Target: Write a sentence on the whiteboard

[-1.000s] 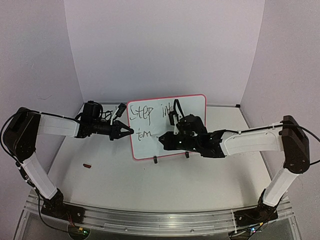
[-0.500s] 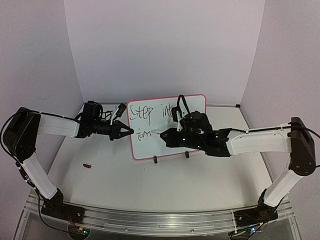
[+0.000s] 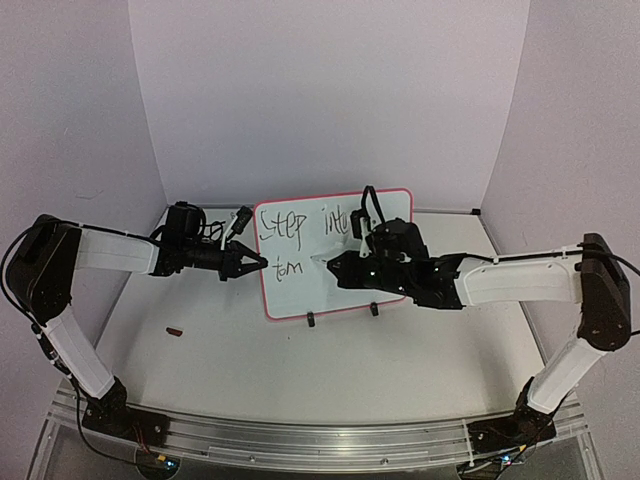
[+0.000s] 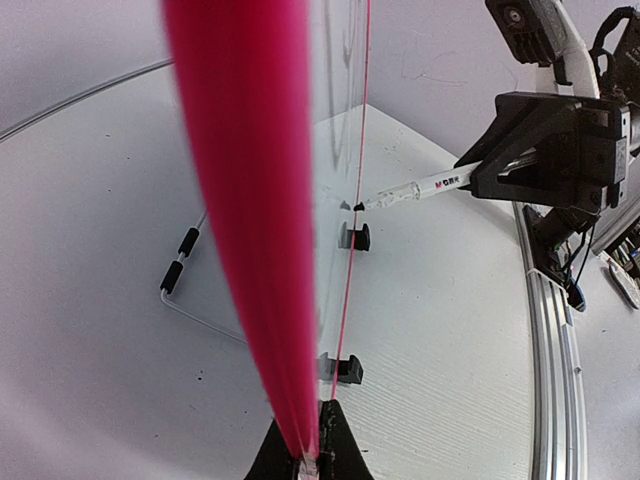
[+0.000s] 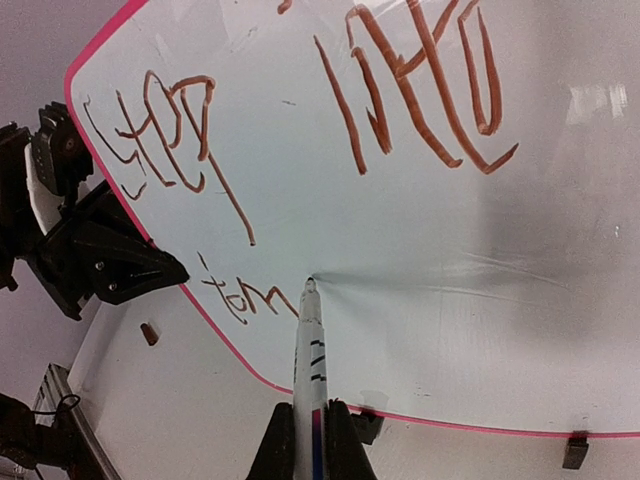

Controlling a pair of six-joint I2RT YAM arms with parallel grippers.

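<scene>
My right gripper [image 5: 310,425] is clamped on the marker [image 5: 311,340]. Ahead of it, the tip touches the whiteboard [image 5: 520,280], just right of "tom" in the sentence [image 5: 245,300]. Farther left, my left gripper [image 3: 252,263] pinches the board's edge. I should press lightly and stroke evenly rightward, bracing firmly with the left.

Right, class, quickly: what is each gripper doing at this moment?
Left gripper: shut on the whiteboard edge.
Right gripper: shut on the marker.
</scene>
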